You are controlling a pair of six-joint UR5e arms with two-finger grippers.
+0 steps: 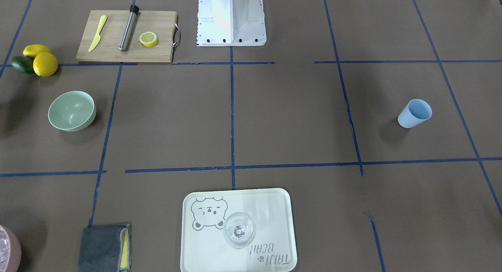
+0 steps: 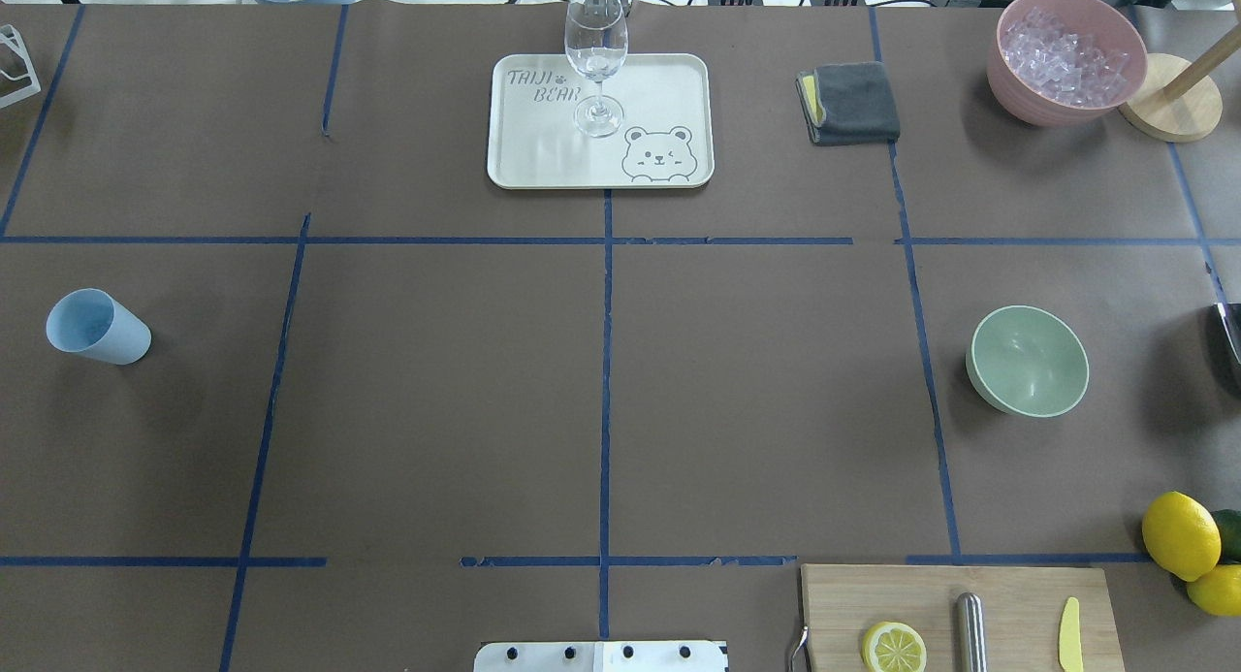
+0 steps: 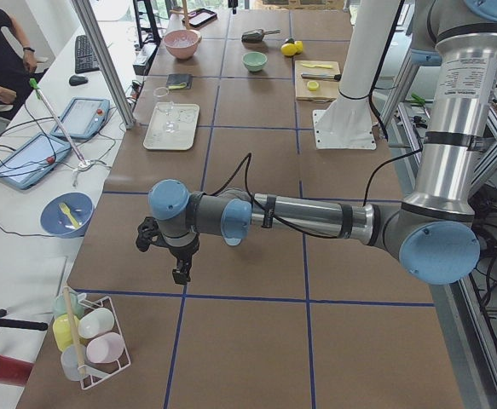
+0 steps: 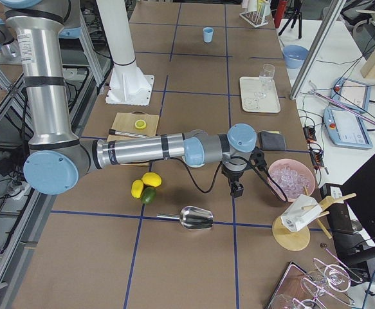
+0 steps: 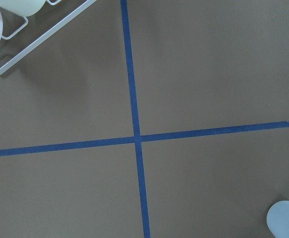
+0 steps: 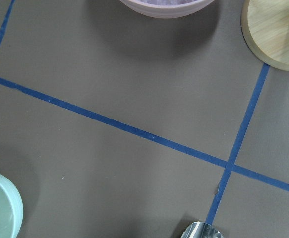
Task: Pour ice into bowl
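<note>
**Right gripper** point(image 4: 237, 188): hangs fingers-down over bare table. Whether it is open or closed cannot be told (only a side camera shows it).

**Left gripper** point(image 3: 180, 271): hangs at the far end of the table, with the light blue cup point(image 2: 97, 328) near it. Its state also cannot be told.

**Ice** point(image 2: 1065, 44): heaped in the pink tub point(image 2: 1008, 76), just beyond the right gripper on its outer side.

**Bowl** point(image 2: 1028, 362): empty and upright, close to the right gripper on its inner side, at the opposite edge of the wrist view from the tub.

**Scoop** point(image 4: 197, 218): metal, lying on its side on the table near the right gripper and apart from the tub.

**Step in hand** (judged): nothing has been poured yet, and the right arm looks set to fetch ice.

**Handling note:**
- Grip the scoop by its handle and keep its mouth level once loaded.
- Carry it low, since loose cubes slide and bounce.
- Tip it slowly over the bowl's middle, not over its rim.
</note>
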